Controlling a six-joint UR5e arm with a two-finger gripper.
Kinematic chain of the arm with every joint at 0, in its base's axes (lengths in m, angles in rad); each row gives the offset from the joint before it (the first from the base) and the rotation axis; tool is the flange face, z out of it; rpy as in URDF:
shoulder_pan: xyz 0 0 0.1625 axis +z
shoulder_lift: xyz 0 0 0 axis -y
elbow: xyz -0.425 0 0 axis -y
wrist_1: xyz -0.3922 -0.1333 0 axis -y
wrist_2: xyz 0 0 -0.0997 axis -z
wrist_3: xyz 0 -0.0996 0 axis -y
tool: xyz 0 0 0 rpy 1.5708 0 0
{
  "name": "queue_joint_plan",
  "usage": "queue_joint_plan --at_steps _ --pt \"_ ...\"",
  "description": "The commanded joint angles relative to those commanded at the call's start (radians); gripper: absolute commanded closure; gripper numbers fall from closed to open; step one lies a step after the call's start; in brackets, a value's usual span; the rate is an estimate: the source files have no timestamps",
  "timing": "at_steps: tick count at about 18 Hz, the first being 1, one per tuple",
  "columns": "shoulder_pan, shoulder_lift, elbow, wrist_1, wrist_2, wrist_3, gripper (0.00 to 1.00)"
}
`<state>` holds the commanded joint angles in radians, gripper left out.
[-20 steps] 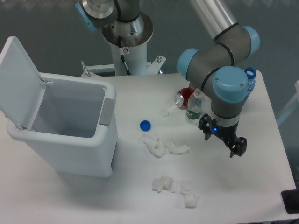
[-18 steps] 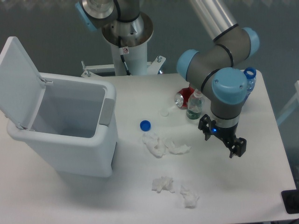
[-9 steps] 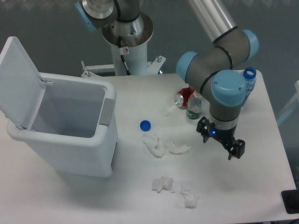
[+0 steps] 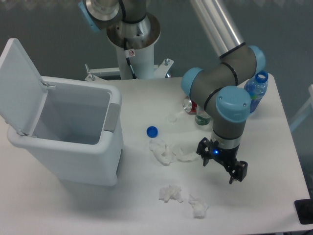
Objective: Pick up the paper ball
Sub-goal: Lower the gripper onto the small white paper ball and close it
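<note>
Lying near the front edge of the table (image 4: 274,196), the paper ball (image 4: 198,207) is sitting on the bare white surface — a small lumpy wad, roughly round, with no clear long axis, though it is looking slightly taller than wide from this camera. Just to its left, a wider two-lobed paper wad (image 4: 170,193) is resting apart from it. The gripper (image 4: 222,165) is hanging above the table, up and to the right of the ball and not touching it; its two dark fingers are standing apart with nothing between them, so it is gaping and empty. A longer paper clump (image 4: 168,152) is stretching out just left of the gripper, below a blue bottle cap (image 4: 152,131). Behind the arm's elbow, a red can (image 4: 188,104) is lying on its side and a blue bottle (image 4: 256,88) is standing, both partly hidden. A white bin (image 4: 63,142) with its lid raised is occupying the table's left side.
</note>
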<state>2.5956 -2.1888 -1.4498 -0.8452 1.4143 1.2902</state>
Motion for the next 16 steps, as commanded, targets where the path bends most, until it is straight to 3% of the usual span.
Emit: queue_joint_plan --at_steps 2,4,7,16 --pt "-0.031 -0.052 0.061 0.003 0.000 -0.061 0.00" --pt "-0.049 -0.089 0.085 0.029 0.002 -0.091 0.00" --pt "-0.069 -0.115 0.088 0.037 0.003 -0.097 0.00" --pt "-0.081 -0.140 0.086 0.038 0.006 -0.103 0.15"
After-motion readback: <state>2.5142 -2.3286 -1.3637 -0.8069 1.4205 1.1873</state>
